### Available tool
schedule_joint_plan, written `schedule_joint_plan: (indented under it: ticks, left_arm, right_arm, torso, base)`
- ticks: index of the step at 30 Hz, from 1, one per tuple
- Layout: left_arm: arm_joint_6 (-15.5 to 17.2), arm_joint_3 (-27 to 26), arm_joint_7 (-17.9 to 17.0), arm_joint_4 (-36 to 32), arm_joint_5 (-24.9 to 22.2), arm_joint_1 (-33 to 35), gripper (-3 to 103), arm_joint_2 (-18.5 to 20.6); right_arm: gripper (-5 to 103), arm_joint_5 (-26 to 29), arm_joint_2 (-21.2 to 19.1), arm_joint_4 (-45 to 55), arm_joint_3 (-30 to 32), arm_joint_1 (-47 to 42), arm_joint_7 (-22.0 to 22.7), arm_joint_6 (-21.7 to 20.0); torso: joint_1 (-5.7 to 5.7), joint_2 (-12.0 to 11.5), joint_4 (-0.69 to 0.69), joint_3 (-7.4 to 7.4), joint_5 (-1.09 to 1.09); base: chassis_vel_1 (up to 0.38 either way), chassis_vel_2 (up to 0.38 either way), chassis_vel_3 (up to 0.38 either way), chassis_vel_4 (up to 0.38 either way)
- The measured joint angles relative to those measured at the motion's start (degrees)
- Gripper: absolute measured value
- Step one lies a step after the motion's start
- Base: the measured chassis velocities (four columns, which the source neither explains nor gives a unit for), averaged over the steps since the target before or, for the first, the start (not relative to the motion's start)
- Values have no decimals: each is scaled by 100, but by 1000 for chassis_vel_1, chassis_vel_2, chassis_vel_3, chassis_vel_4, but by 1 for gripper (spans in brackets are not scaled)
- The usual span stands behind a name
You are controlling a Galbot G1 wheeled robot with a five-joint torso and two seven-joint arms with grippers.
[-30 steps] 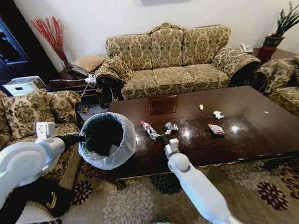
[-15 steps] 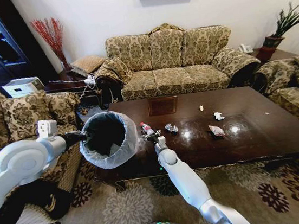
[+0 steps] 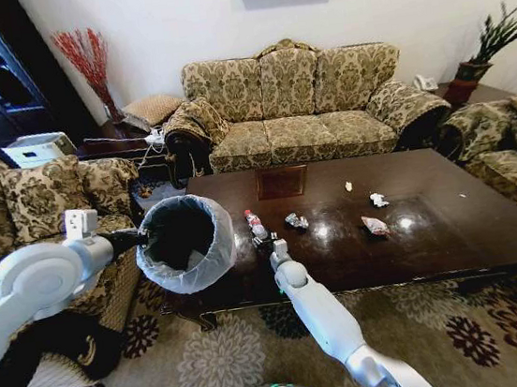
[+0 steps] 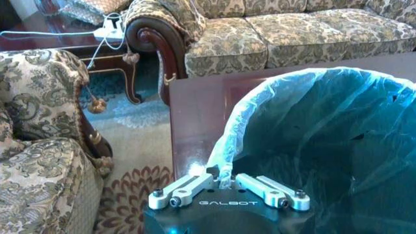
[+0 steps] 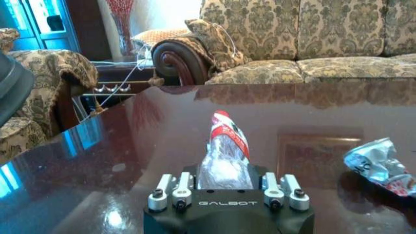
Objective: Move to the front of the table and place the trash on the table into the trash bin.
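Two arms reach toward a glossy dark table set among patterned sofas, on a flowered rug. The left gripper is clamped on the rim of the bin, pinching its white liner, and holds the bin in the air off the table's left end. The right gripper sits low over the near left part of the tabletop, closing around a small bottle with a red-and-white label.

From the right wrist, the bottle lies lengthwise between the jaws, its far end sticking out, with a crumpled silvery wrapper just beside it on the wood. From the head, that wrapper lies apart from a pinkish wrapper, a white scrap and a tiny pale bit farther along, all well inside the table's edges. Bare wood stretches out to the right end.
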Motion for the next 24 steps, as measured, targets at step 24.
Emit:
schedule_joint_plan:
  ticks: [24]
  left_arm:
    - [-7,-63,-63,-115,-3,54,1,-64]
  right_arm:
    - [1,71,-178,303,105,-276,92,48]
  torso:
    - [0,0,0,0,0]
  base:
    - [0,0,0,0]
